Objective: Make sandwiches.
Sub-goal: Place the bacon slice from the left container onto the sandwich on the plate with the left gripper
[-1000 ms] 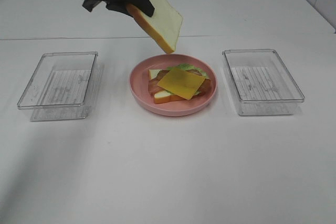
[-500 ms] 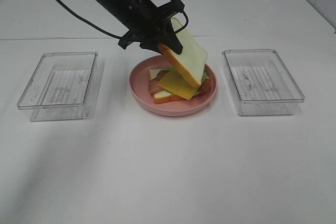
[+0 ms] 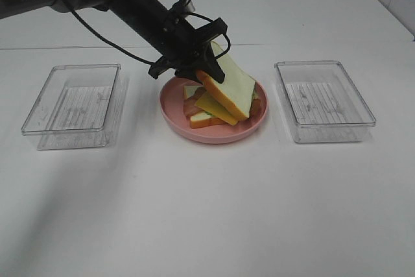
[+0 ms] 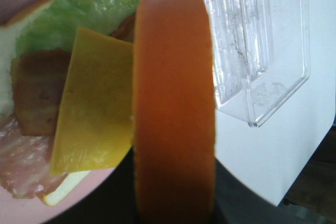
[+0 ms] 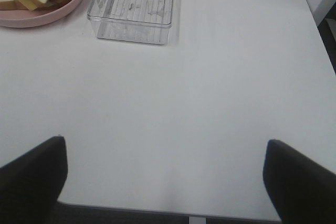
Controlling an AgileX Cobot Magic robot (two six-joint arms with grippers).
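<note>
My left gripper (image 3: 201, 71) is shut on a white bread slice (image 3: 230, 89) with an orange-brown crust (image 4: 173, 108). It holds the slice tilted over the pink plate (image 3: 209, 137), low end down by the stack. On the plate lie the other bread slice (image 3: 205, 120), bacon (image 4: 39, 90), green lettuce (image 4: 86, 11) and the yellow cheese square (image 4: 94, 103) on top. My right gripper (image 5: 165, 182) is open and empty over bare table, well away from the plate (image 5: 50, 17). It does not show in the exterior high view.
A clear plastic tray (image 3: 72, 103) stands left of the plate and another (image 3: 324, 98) right of it; both hold nothing. The right tray also shows in the right wrist view (image 5: 134, 3) and the left wrist view (image 4: 252, 40). The left arm's cable loops above the plate.
My left gripper has come down and to the right with the bread slice, from high behind the plate to just over the cheese. The slice now covers most of the stack.
</note>
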